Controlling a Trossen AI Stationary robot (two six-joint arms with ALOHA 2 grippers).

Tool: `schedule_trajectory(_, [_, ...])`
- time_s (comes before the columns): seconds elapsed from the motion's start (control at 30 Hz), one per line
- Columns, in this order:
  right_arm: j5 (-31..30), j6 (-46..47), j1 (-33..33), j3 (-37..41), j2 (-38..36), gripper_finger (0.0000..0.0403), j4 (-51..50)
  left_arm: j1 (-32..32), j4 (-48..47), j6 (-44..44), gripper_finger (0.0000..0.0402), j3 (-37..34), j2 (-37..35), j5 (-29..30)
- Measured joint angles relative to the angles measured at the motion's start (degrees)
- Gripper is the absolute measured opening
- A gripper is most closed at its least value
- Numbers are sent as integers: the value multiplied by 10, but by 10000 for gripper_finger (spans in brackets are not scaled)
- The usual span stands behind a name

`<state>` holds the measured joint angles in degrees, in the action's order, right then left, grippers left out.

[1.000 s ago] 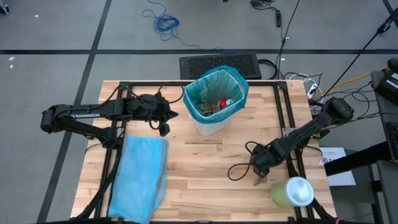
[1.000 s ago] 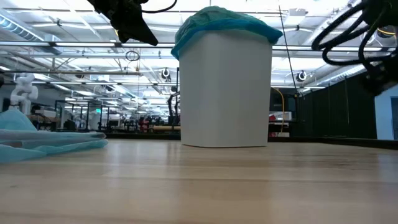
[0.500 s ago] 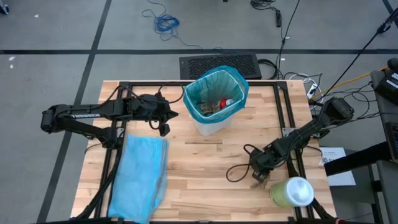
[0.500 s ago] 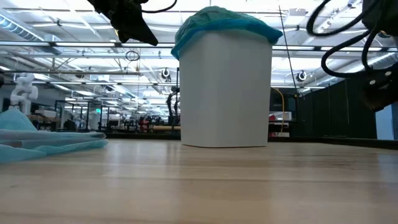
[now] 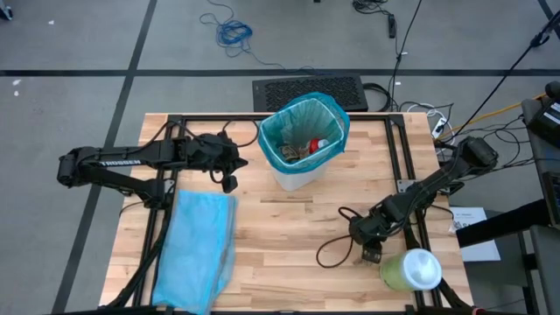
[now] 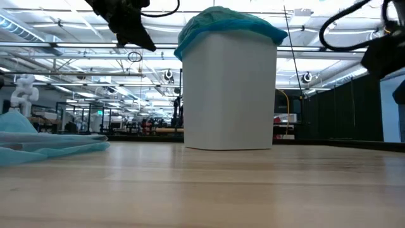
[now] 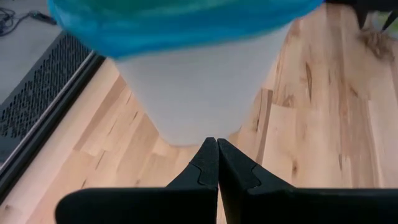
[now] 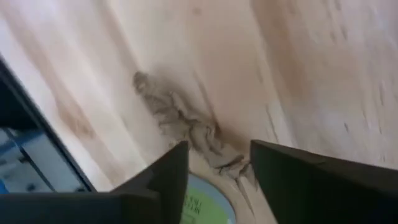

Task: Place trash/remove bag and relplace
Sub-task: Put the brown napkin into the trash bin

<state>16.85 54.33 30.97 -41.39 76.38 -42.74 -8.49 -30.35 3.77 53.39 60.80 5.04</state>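
A white bin (image 5: 302, 166) lined with the teal bag (image 5: 337, 131) stands at the table's far middle, with brown trash (image 5: 302, 150) inside it. My left gripper (image 5: 232, 172) hovers shut to the left of the bin (image 7: 205, 81), holding nothing. A crumpled brown paper scrap (image 8: 186, 127) lies flat on the wood at the near right. My right gripper (image 8: 219, 148) points down over it, open, with the scrap's end between the fingertips. A pale sky-blue bag (image 5: 197, 247) lies flat at the near left. My right gripper comes at the scrap from above, with its fingers on either side of the scrap's end (image 8: 236, 167). The scrap lies on the table. I cannot tell whether a finger touches it.
A pale-green container with a white top (image 5: 411, 269) stands right beside the scrap, at the near right corner. A black cable loop (image 5: 337, 241) hangs from the right arm over the table. Bare wood lies between the bin and the near edge.
My right gripper has rolled about its own axis over the scrap and risen slightly. Its cable loop has swung toward the near edge. The scrap stays on the table.
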Motion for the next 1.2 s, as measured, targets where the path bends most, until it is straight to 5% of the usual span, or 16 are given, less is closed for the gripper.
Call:
schedule_trajectory(0.23, [-23, -73, 58, -10, 5, 243, -8, 0, -8, 0, 5, 0, 0, 0])
schedule_trajectory(0.47, [-94, -86, 100, -10, 46, 244, 2, 0, -8, 2, 5, 0, 0, 0])
schedule_trajectory(0.67, [-90, -96, 95, -10, 89, 179, 9, 0, -8, 2, 5, 0, 0, 0])
schedule_trajectory(0.87, [-80, -124, 90, -12, 95, 25, 25, 0, -1, 0, 4, 0, 0, 11])
schedule_trajectory(1.2, [-196, -227, 48, -123, 92, 3, -8, 26, 20, -29, 1, 0, -2, 109])
